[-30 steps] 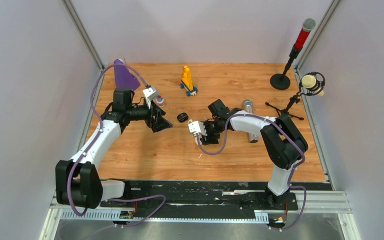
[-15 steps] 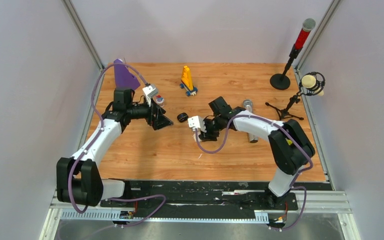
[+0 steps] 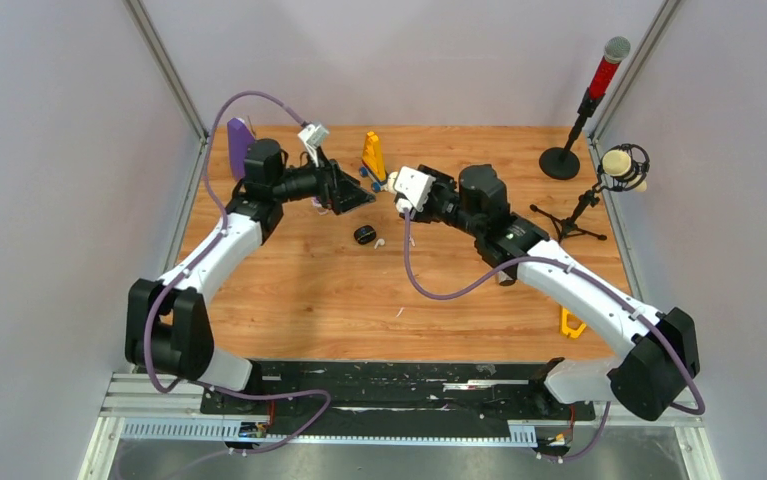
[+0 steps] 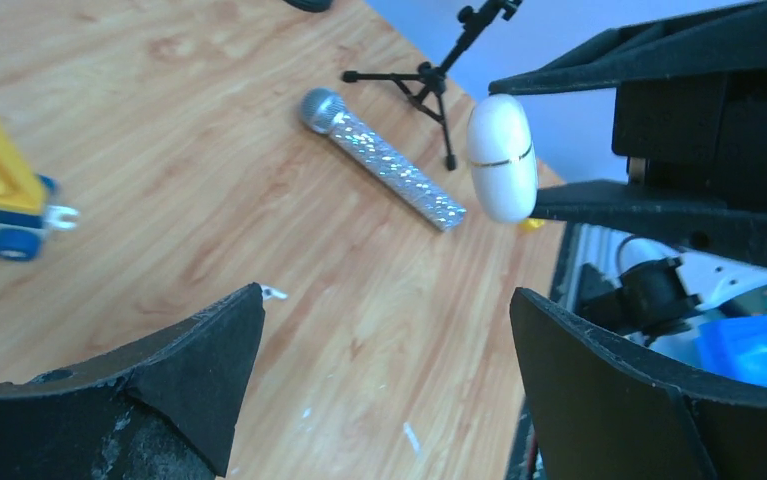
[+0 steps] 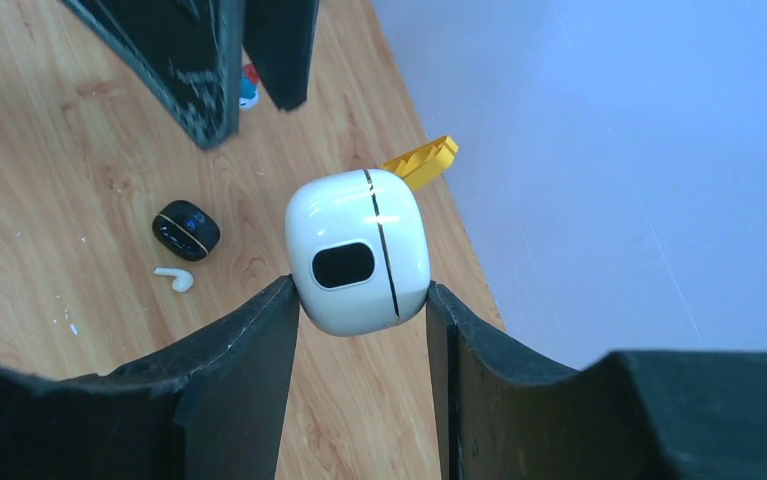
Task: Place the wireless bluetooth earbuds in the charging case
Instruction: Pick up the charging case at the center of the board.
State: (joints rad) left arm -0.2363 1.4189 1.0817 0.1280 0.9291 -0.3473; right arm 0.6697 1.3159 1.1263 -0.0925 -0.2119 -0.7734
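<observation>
Outward from the arm bases: a small yellow piece (image 3: 571,322) lies on the wooden table (image 3: 289,300), nearer than and well to the right of the black charging case (image 3: 364,235), the reference for all places given. A silver glitter microphone (image 4: 384,160) lies to the right of that case. One white earbud (image 5: 174,279) lies on the wood just beside the black case, on its right and not touching it. A second white earbud lies a little further right.

Above and slightly beyond the black case, the two grippers face each other in the air.
- The right gripper (image 5: 361,290) has its jaws partly closed, pinching a glossy white charging case (image 5: 359,250) by its rounded flanks. The seam shows only as a thin line, so the lid appears closed.
- The left gripper (image 4: 387,295) has its jaws spread to their widest and holds nothing. It points at the white case from near by, without contact.

Beyond the black case stands a yellow toy vehicle (image 3: 374,158), with a purple block (image 3: 239,142) far to the left. Far to the right are a red-handled microphone (image 3: 599,80) on a round base and a cream microphone (image 3: 621,167) on a tripod.

Risk (judgement): the white shell is smooth, curved and gripped on a narrow band. A push or prying force from the left gripper at the lid could twist it out of the pinch. It would then drop onto the earbuds or the black case and scatter them. With the lid shut, no bud can be seated.
</observation>
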